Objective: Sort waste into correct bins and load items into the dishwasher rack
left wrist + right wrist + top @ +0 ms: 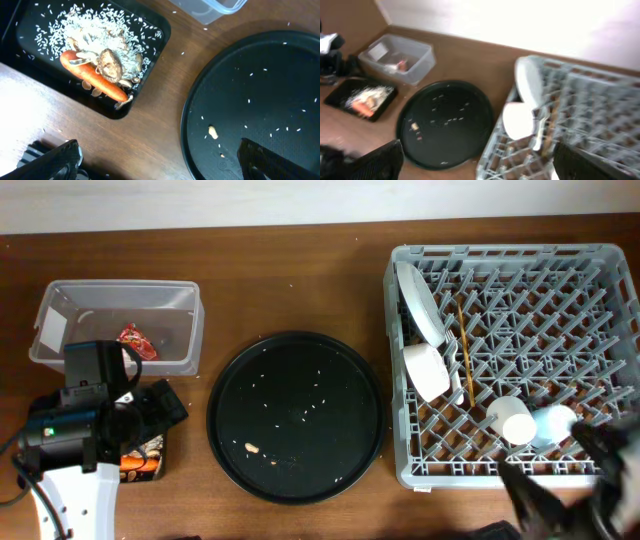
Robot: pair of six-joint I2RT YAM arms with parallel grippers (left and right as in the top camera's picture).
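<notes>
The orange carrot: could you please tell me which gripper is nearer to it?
Left. The left gripper hovers by the black tray holding the carrot; the right gripper is away by the dishwasher rack.

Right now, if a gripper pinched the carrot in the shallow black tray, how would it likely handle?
The carrot looks stiff and should lift in one piece. Its round, tapered body may roll or slip in a pinch. With rice and brown scraps lying over it in the shallow black tray, some would probably spill.

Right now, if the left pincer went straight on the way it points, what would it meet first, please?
Probably the bare table between the shallow black tray and the round black tray; depth is unclear.
</notes>
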